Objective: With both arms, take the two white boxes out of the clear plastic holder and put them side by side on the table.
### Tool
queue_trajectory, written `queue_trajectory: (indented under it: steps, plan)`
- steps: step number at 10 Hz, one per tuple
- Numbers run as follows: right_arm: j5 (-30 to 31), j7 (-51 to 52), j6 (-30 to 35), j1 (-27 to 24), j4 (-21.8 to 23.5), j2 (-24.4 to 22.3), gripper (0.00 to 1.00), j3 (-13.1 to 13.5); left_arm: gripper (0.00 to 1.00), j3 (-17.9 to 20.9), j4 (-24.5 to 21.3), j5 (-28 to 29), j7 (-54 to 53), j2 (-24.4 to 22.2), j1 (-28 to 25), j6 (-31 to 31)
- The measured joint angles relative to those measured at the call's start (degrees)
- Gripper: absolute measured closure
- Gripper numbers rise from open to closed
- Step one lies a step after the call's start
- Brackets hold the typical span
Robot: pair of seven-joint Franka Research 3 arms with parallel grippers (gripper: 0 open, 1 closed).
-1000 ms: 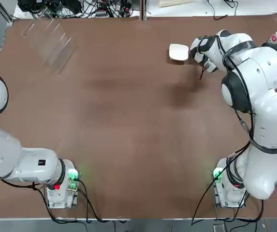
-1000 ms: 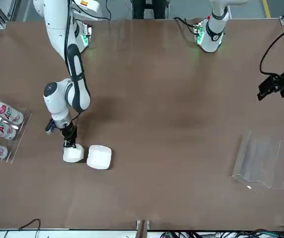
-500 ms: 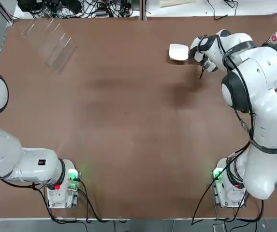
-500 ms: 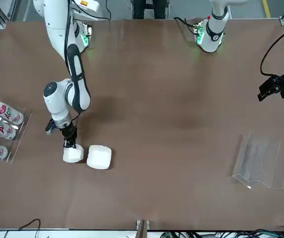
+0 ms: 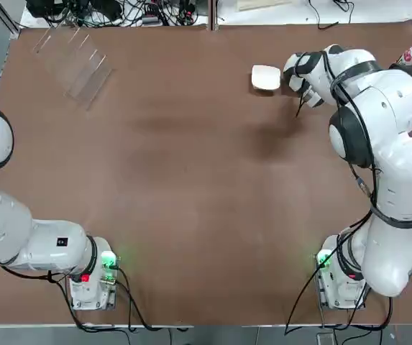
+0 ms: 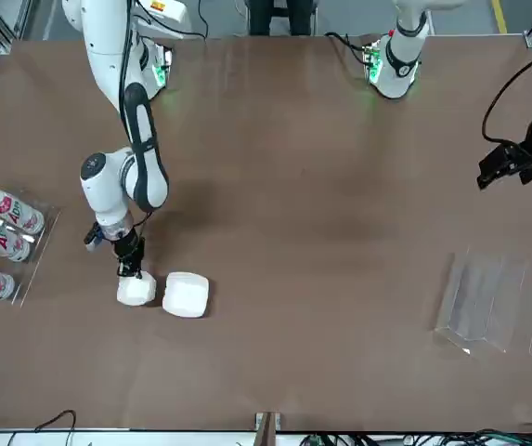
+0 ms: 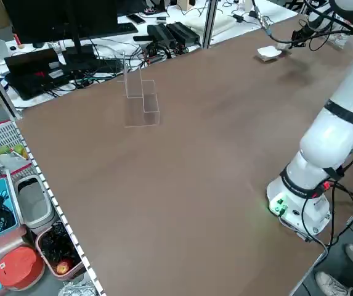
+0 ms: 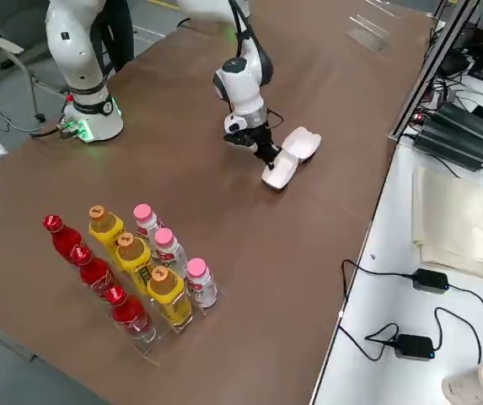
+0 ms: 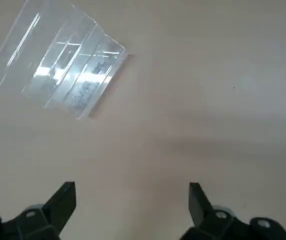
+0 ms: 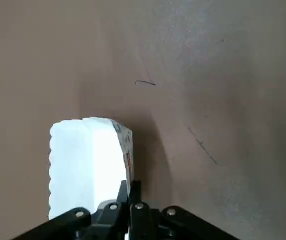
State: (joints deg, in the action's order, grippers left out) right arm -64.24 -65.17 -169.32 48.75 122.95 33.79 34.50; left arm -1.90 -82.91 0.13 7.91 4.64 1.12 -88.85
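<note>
Both white boxes (image 6: 163, 292) lie touching side by side on the table, clear plastic holder (image 5: 72, 61) empty; clenched right gripper (image 6: 132, 271) holds one, apparently final alignment, retreat next; left gripper (image 9: 132, 192) hangs spread, empty.

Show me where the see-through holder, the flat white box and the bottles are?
Holder (image 5: 72, 57), top view, on its slanted clear slots.
Flat white box (image 6: 187, 294), front view, middle of its top face.
Bottles (image 8: 152, 283), right side view, on a yellow bottle's body.
</note>
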Motion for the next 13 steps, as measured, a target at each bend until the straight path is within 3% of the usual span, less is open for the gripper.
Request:
queue_trajectory:
  steps: [8,13]
  plan:
    - [-0.9,0.0,-0.3,0.5,-0.4,-0.1,0.68,0.0,0.00,-0.1,0.1,0.0,0.0,0.0,0.2,0.3]
    - [-0.9,0.9,0.6,1.0,-0.2,-5.0,0.59,0.3,0.00,-0.2,0.1,0.0,0.0,0.0,0.4,0.4]
